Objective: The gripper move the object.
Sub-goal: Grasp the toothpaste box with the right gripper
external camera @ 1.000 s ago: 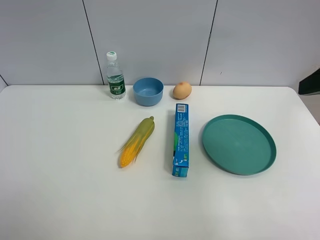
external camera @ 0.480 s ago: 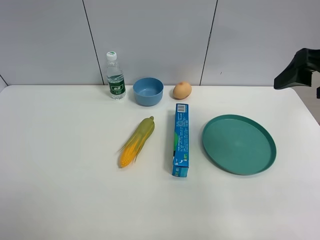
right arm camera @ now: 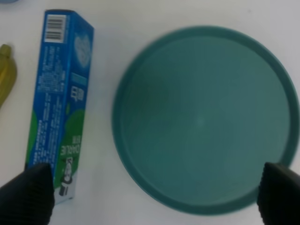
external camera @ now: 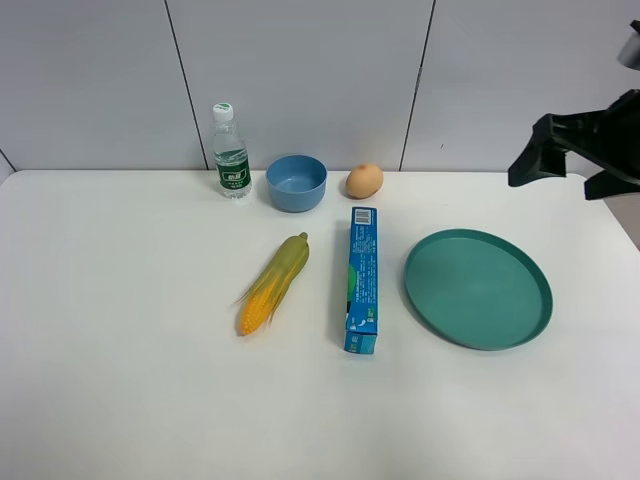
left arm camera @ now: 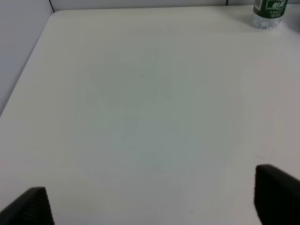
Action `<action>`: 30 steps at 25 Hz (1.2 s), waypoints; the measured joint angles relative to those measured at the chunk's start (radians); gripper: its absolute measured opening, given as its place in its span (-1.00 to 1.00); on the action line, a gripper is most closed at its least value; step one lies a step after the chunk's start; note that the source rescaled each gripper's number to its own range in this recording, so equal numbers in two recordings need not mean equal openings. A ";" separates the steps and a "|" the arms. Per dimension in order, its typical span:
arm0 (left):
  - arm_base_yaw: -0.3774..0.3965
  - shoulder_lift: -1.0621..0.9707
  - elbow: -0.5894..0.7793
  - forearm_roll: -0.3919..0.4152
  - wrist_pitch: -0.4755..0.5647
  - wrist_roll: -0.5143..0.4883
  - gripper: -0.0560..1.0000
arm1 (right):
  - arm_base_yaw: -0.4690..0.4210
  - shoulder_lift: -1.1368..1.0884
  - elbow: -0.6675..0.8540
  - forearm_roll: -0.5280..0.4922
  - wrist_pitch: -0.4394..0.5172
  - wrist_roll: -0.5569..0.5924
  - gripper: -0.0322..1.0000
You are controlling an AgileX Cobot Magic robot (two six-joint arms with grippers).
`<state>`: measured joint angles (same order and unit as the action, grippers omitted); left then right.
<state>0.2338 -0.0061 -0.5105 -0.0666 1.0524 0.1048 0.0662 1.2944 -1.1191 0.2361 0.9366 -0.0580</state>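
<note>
The object is a long blue box (external camera: 362, 280) with green and white print, lying lengthwise on the white table between a corn cob (external camera: 273, 284) and a teal plate (external camera: 478, 288). My right gripper (external camera: 565, 172) hangs high at the far right, beyond the plate, open and empty. In the right wrist view its dark fingertips (right arm camera: 28, 192) stand wide apart; the gripper (right arm camera: 152, 199) looks down on the box (right arm camera: 58, 101) and the plate (right arm camera: 201, 122). My left gripper (left arm camera: 152, 204) is open over bare table; the exterior view does not show it.
A water bottle (external camera: 230, 152), a blue bowl (external camera: 296, 182) and an egg (external camera: 364, 181) stand in a row by the back wall. The bottle's base shows in the left wrist view (left arm camera: 269, 9). The corn tip shows in the right wrist view (right arm camera: 5, 70).
My right arm has come in from the right edge, moving left and further into view. Nothing on the table has moved.
</note>
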 joint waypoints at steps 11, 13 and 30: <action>0.000 0.000 0.000 0.000 0.000 0.000 1.00 | 0.233 0.150 -0.077 -0.054 -0.024 0.118 0.84; 0.000 0.000 0.000 0.000 0.000 0.000 1.00 | 0.270 0.182 -0.077 -0.079 -0.025 0.160 0.84; 0.000 0.000 0.000 0.000 0.000 0.000 1.00 | 0.499 0.479 -0.078 -0.125 -0.263 0.449 0.84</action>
<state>0.2338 -0.0061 -0.5105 -0.0666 1.0524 0.1048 0.5649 1.7733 -1.1968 0.1111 0.6731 0.3911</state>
